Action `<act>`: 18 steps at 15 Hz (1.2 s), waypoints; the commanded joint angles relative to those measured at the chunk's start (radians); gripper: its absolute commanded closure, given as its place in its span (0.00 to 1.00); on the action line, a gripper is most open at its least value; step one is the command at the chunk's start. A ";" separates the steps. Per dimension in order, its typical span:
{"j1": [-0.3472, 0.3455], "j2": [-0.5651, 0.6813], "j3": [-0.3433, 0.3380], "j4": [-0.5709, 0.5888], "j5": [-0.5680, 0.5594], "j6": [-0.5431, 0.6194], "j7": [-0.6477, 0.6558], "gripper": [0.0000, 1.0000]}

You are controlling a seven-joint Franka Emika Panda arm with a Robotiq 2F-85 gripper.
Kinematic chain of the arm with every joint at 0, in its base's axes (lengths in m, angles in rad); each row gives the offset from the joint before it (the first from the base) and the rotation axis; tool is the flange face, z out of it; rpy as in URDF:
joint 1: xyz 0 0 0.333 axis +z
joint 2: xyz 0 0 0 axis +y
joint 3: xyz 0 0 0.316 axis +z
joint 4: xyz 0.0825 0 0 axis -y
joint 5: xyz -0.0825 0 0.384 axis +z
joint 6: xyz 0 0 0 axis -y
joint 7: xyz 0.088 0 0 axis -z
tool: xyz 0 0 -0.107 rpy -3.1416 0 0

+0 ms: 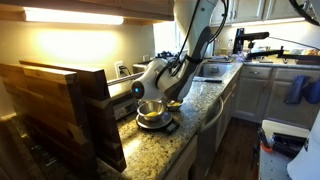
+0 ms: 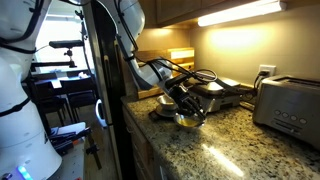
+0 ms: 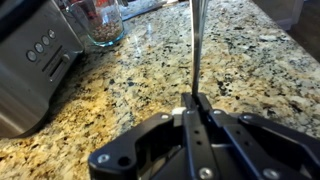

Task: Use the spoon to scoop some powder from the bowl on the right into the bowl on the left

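In the wrist view my gripper [image 3: 193, 104] is shut on the thin metal handle of the spoon [image 3: 195, 50], which runs straight up out of the frame; its scoop end is out of view. In both exterior views the arm reaches down over the granite counter. The gripper [image 1: 160, 92] hangs just above a metal bowl [image 1: 151, 108] beside a small scale. A second bowl [image 1: 174, 103] sits just beyond it. In an exterior view the gripper [image 2: 183, 100] is over a shiny bowl [image 2: 187, 120] near the counter edge. Powder can be seen.
A silver toaster [image 2: 287, 105] stands on the counter and also shows in the wrist view [image 3: 30, 60]. A glass jar [image 3: 100, 22] sits beside it. A wooden rack [image 1: 60, 105] fills the near side. A dark grill [image 2: 225, 95] sits behind the bowls.
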 commanded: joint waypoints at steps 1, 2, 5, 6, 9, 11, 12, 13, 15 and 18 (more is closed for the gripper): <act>-0.003 -0.002 0.002 -0.029 -0.050 -0.016 0.059 0.96; -0.004 0.001 0.004 -0.030 -0.052 -0.014 0.063 0.96; -0.003 0.012 0.009 -0.032 -0.055 -0.011 0.072 0.96; -0.003 0.013 0.011 -0.032 -0.053 -0.010 0.072 0.96; -0.010 0.013 0.019 -0.027 -0.030 0.001 0.068 0.96; -0.016 0.010 0.023 -0.025 -0.014 0.011 0.068 0.96; -0.020 0.007 0.024 -0.025 -0.006 0.016 0.067 0.96; -0.022 0.005 0.024 -0.025 0.000 0.018 0.070 0.96; -0.030 -0.002 0.026 -0.023 0.020 0.030 0.072 0.96; -0.046 -0.014 0.032 -0.018 0.075 0.058 0.070 0.96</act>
